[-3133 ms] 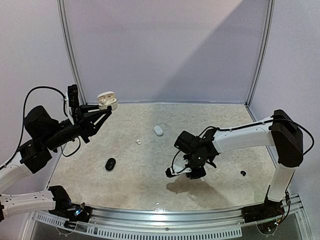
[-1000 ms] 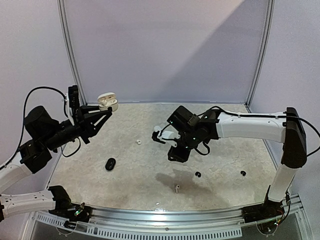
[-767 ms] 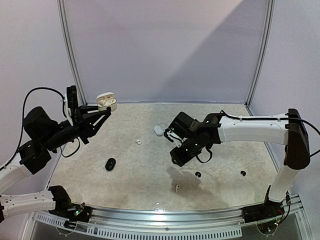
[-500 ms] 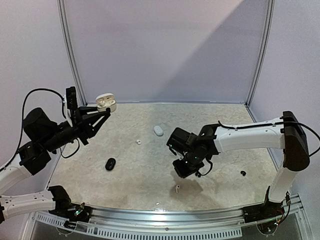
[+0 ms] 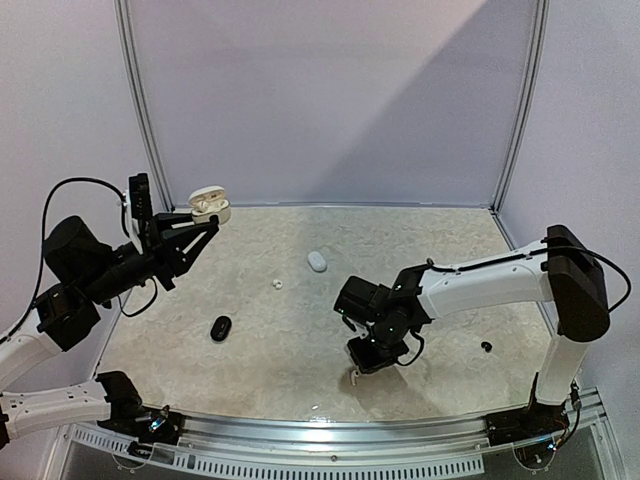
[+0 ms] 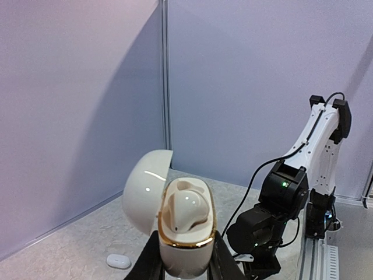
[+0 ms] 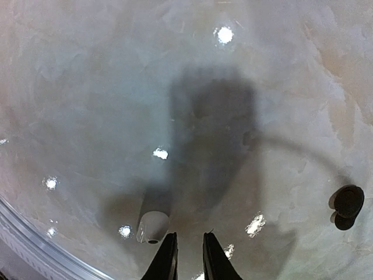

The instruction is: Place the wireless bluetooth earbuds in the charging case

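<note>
Marbled bench [image 5: 440, 240]. I have the right arm [image 5: 480, 277] bent low over the near middle, right fingers [image 7: 165, 261] pointing down at the surface, a slim gap apart with nothing between them. Left fingers [image 6: 225, 267] are clamped on the open white charging case [image 6: 182, 251], held high at the left, a seated white earbud [image 6: 185, 205] inside. A closed white case [image 5: 317, 261] and a black case [image 5: 221, 328] lie on the bench. Loose white earbud [image 7: 152, 225] lies just beside the right fingertips, not between them. Black earbud [image 7: 348, 201] lies well off to its right.

Charging case [image 6: 185, 256] open, upright, white bud [image 6: 185, 211] inside; white earbud [image 7: 152, 226], black earbud [image 7: 348, 201] loose
</note>
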Controlling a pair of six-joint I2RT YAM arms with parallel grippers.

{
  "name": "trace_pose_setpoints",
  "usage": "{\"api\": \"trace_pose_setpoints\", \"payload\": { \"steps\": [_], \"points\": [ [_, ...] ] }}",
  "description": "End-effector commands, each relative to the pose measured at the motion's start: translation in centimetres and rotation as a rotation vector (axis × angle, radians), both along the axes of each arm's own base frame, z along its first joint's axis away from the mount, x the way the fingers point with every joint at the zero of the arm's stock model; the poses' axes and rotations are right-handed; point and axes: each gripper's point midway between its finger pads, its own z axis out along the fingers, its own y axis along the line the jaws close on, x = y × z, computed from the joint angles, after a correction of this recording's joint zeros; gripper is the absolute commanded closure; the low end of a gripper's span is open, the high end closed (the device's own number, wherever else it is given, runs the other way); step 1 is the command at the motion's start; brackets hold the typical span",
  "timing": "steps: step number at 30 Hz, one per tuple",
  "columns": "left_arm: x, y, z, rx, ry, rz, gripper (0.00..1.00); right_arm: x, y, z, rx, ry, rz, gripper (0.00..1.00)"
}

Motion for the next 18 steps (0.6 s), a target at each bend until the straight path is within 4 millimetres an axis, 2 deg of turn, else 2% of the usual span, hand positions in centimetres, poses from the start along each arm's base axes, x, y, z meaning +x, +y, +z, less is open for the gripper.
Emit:
{"api": "trace_pose_setpoints", "payload": {
  "steps": [1,5,18],
  "points": [
    [0.2,0.3,-0.3,0.006,0.0,0.009,1.0,-0.5,0.7,-0.9,0.012,0.027,0.006,0.85],
    [0.2,0.3,-0.2,0.006,-0.002,0.009,1.0,-0.6,1.0,-1.3,0.009,0.036,0.02,0.85],
    [0.3,0.2,-0.3,0.011,-0.006,0.01,1.0,-1.0,3.0,-0.4,0.064,0.038,0.075,0.85]
  ]
}}
